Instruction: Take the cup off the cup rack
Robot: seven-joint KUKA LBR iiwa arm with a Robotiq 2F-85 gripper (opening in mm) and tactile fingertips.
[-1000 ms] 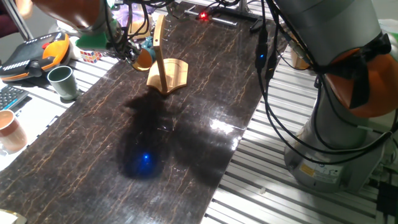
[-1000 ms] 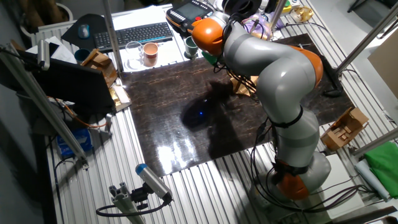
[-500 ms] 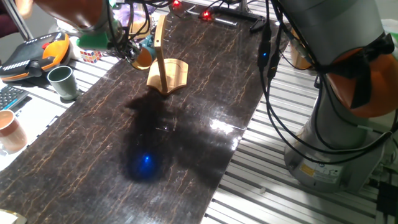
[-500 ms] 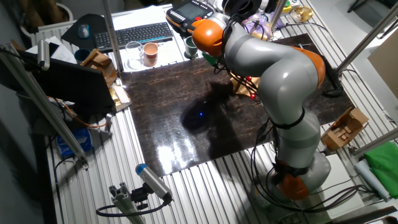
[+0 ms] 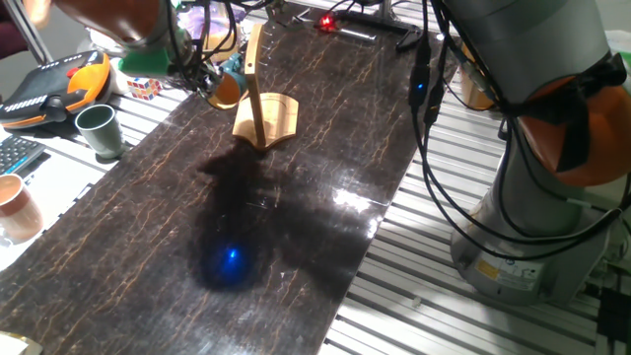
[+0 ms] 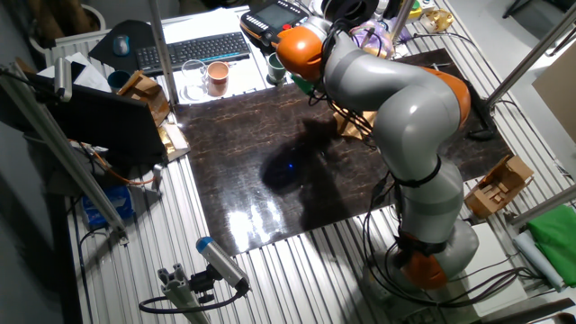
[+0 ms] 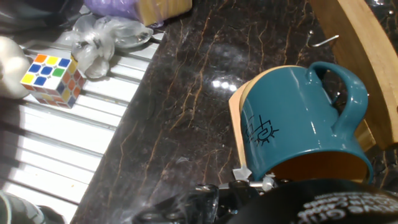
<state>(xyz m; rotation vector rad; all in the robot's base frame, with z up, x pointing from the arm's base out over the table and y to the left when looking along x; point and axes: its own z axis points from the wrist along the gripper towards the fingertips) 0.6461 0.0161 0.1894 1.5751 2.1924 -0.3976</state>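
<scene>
The teal-blue cup (image 7: 298, 121) lies on its side in my grip, orange-tan inside facing the camera, handle (image 7: 345, 93) toward the rack. My gripper (image 7: 249, 186) is shut on the cup's rim, at the bottom of the hand view. The light wooden cup rack (image 5: 266, 118) stands at the far end of the dark table, its post (image 5: 253, 69) just right of the cup (image 5: 227, 87). A thin metal hook (image 7: 324, 41) on the post (image 7: 360, 50) stands bare, above the handle. In the other fixed view my arm hides the cup; only part of the rack (image 6: 355, 126) shows.
A Rubik's cube (image 7: 50, 78) and crumpled plastic (image 7: 106, 37) lie on the slatted metal left of the table. A dark green cup (image 5: 99, 130) and a terracotta cup (image 5: 15, 205) stand at the left. An orange pendant (image 5: 59, 84) and a keyboard (image 6: 193, 49) lie beyond.
The cup and gripper have crept slightly up and away from the rack's post. Nothing else has moved.
</scene>
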